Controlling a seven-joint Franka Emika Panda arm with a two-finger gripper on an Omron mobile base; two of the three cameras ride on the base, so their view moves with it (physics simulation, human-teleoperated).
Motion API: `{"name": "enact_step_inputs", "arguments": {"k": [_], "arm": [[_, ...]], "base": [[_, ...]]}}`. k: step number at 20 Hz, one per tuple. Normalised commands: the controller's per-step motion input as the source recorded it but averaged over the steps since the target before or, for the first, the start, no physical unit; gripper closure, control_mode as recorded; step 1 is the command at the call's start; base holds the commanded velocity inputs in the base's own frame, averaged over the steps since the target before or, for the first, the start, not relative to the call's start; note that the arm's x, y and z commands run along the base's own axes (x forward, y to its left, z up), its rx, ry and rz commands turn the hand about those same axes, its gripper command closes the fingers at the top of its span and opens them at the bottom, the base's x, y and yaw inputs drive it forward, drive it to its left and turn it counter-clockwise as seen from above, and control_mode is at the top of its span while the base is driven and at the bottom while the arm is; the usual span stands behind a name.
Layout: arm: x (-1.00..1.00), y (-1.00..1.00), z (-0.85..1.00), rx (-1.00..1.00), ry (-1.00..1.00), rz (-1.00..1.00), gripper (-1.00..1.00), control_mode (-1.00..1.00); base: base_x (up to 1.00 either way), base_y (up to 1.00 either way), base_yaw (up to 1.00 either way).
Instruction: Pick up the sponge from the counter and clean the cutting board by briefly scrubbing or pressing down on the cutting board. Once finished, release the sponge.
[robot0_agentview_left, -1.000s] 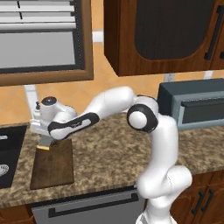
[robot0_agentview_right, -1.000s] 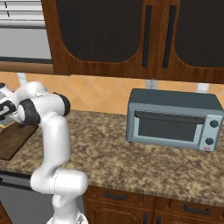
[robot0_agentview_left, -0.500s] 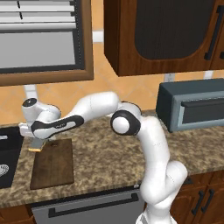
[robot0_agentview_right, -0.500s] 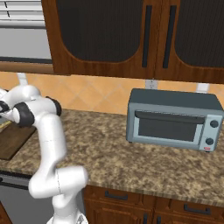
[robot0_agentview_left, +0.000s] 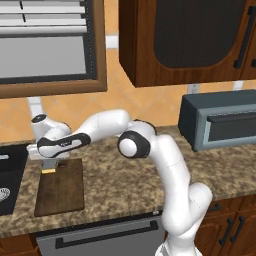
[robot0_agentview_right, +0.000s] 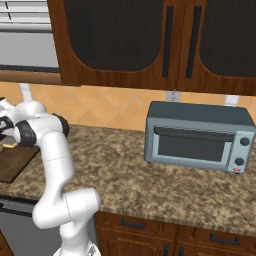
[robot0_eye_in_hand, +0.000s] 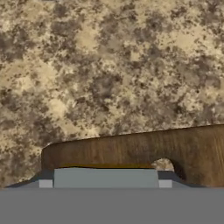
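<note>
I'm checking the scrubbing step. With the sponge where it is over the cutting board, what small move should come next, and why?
Probably press straight down. The sponge sits between the jaws of the gripper at the far short edge of the cutting board, near its hole; whether it already touches the wood I cannot tell.

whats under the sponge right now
The sponge, held between the fingers, sits over the far end of the cutting board, by its hole. Brown wood shows around it. Whether it touches the board is hidden by the hand.
</note>
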Motion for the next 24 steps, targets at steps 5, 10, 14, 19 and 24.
{"name": "enact_step_inputs", "arguments": {"k": [5, 10, 14, 19, 24], "arm": [[0.28, 0.0, -0.57, 0.04, 0.0, 0.02, 1.0, -1.0], [0.15, 0.0, -0.48, 0.11, 0.0, 0.0, 1.0, -1.0], [0.0, -0.29, -0.43, 0.14, 0.0, 0.0, 1.0, -1.0], [-0.31, -0.92, -0.39, 0.0, -0.02, 0.18, 1.0, -1.0], [-0.38, -0.99, -0.37, -0.04, -0.07, 0.27, 1.0, -1.0]], "base": [[0.0, 0.0, 0.0], [0.0, 0.0, 0.0], [0.0, 0.0, 0.0], [0.0, 0.0, 0.0], [0.0, 0.0, 0.0]]}}
